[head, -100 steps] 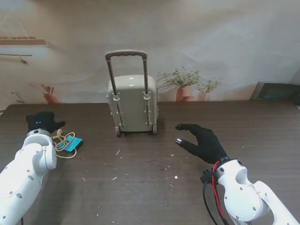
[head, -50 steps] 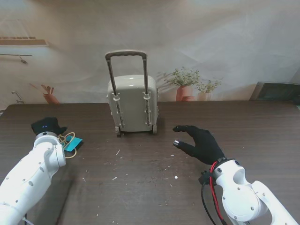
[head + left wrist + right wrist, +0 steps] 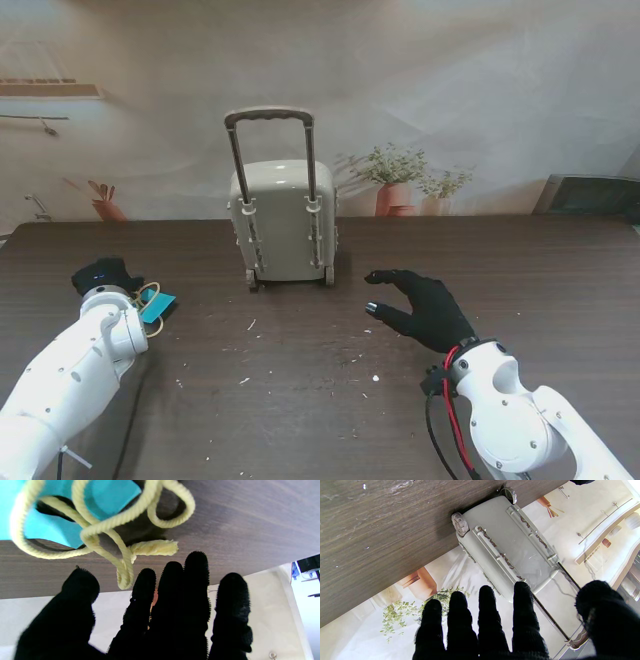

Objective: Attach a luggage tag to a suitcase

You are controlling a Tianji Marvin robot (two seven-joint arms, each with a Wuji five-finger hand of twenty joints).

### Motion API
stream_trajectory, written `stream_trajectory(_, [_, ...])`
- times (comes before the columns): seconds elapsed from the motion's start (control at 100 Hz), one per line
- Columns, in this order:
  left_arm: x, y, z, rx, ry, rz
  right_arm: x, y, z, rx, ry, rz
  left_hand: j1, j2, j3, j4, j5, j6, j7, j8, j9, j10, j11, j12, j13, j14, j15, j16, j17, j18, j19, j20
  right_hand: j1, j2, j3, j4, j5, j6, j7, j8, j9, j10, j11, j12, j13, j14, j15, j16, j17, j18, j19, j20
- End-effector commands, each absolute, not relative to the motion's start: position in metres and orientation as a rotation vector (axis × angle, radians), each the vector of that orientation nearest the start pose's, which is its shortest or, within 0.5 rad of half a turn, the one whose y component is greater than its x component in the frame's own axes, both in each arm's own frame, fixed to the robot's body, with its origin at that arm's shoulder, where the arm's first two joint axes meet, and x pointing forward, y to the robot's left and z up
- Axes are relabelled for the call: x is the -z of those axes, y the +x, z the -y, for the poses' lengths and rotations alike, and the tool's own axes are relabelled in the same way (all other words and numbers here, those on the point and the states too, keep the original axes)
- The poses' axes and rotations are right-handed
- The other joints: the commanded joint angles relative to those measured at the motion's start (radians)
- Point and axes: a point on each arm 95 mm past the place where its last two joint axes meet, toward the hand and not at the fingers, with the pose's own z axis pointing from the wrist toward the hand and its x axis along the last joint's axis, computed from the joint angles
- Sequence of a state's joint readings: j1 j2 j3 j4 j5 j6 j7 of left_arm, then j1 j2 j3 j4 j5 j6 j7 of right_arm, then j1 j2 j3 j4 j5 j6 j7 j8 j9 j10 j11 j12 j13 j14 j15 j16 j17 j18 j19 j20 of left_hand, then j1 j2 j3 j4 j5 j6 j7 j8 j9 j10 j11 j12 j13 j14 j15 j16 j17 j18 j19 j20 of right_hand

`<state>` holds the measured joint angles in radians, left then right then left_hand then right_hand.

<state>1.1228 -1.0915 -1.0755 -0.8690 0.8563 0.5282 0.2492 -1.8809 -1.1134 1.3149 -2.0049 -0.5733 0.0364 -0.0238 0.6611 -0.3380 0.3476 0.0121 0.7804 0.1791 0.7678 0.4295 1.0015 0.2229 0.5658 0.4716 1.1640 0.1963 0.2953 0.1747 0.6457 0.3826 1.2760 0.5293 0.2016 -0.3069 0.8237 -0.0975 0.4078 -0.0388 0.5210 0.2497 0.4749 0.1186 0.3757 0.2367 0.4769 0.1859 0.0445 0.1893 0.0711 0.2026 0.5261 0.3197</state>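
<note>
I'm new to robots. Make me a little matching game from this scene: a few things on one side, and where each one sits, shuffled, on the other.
Things:
1. suitcase
2. luggage tag
3. right hand
4. cord

Places or looks:
a. turquoise, flat on the table's left side
b. black glove, fingers spread, holding nothing
c. upright at the far middle, handle extended
d. pale yellow, looped around the tag

Pairs: 1-c, 2-a, 3-b, 4-d

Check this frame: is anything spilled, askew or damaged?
Small pale crumbs are scattered on the dark table nearer to me than the suitcase, which stands upright. The luggage tag lies in a tangle of frayed-ended cord. Nothing looks damaged.
</note>
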Motion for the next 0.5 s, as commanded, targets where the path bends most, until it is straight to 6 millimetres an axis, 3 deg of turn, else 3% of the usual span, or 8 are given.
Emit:
stream_trajectory(0.0, [0.3686,0.4985,-0.1673,0.691,-1.432,-0.992,0.2730,0.3173,-0.0297,2.409,-2.052,1.538,-0.006,-0.046,0.087,-0.026,0.019,0.000,0.027,0.020,0.018,0.029,0.024,0.033,0.069,-0.073,0.015,-0.025,0.012,0.028,0.041,-0.020,-0.003,0.003,-0.016,-0.012,0.003,0.001,-0.007,0.002,0.018,0.002,-0.001,-0.003,0.018,-0.001,0.009,-0.002,-0.003,-0.003,0.006,-0.014])
stream_trajectory(0.17, [0.3749,0.4999,-0.1633,0.704,-1.471,-0.975,0.2742,0.3176,-0.0310,2.399,-2.054,1.541,0.082,-0.082,0.115,-0.052,0.012,-0.022,0.068,-0.040,0.029,0.025,0.029,0.036,0.078,-0.078,0.023,-0.026,0.019,0.029,0.052,-0.029,-0.002,0.003,-0.016,-0.012,0.005,0.002,-0.006,0.002,0.018,0.003,-0.001,-0.003,0.018,0.001,0.009,-0.002,-0.003,-0.002,0.007,-0.014])
stream_trajectory(0.31, [0.3765,0.5006,-0.1621,0.721,-1.484,-0.958,0.2747,0.3172,-0.0313,2.397,-2.057,1.536,0.243,-0.107,0.091,-0.061,-0.019,-0.047,0.148,-0.079,0.034,0.017,0.042,0.043,0.083,-0.086,0.029,-0.027,0.018,0.021,0.064,-0.030,0.000,0.002,-0.014,-0.012,0.015,0.005,-0.003,0.003,0.022,0.004,0.001,-0.002,0.020,0.000,0.010,-0.002,-0.003,-0.002,0.008,-0.014])
stream_trajectory(0.37, [0.3758,0.5006,-0.1613,0.736,-1.483,-0.951,0.2749,0.3172,-0.0316,2.394,-2.058,1.536,0.321,-0.091,0.091,-0.082,-0.023,-0.059,0.183,-0.079,0.039,0.009,0.056,0.051,0.091,-0.094,0.035,-0.027,0.017,0.016,0.073,-0.026,0.000,0.003,-0.013,-0.012,0.021,0.007,-0.002,0.003,0.025,0.004,0.001,-0.002,0.020,0.001,0.010,-0.002,-0.002,-0.002,0.008,-0.015])
stream_trajectory(0.4, [0.3751,0.5008,-0.1607,0.746,-1.484,-0.945,0.2750,0.3172,-0.0319,2.392,-2.058,1.535,0.358,-0.070,0.070,-0.101,-0.032,-0.056,0.200,-0.077,0.038,0.013,0.073,0.065,0.097,-0.102,0.041,-0.026,0.011,0.014,0.078,-0.022,0.001,0.002,-0.013,-0.012,0.023,0.007,-0.002,0.003,0.025,0.004,0.001,-0.002,0.020,0.000,0.010,-0.002,-0.002,-0.002,0.008,-0.015])
stream_trajectory(0.49, [0.3723,0.5002,-0.1597,0.777,-1.483,-0.936,0.2751,0.3172,-0.0329,2.389,-2.057,1.534,0.378,-0.086,0.093,-0.102,-0.048,-0.054,0.253,-0.062,0.052,0.021,0.149,0.153,0.119,-0.149,0.072,-0.024,0.003,-0.002,0.103,-0.003,0.002,0.002,-0.011,-0.012,0.028,0.007,-0.002,0.003,0.028,0.005,0.001,-0.002,0.022,0.001,0.010,-0.002,-0.002,-0.001,0.008,-0.015])
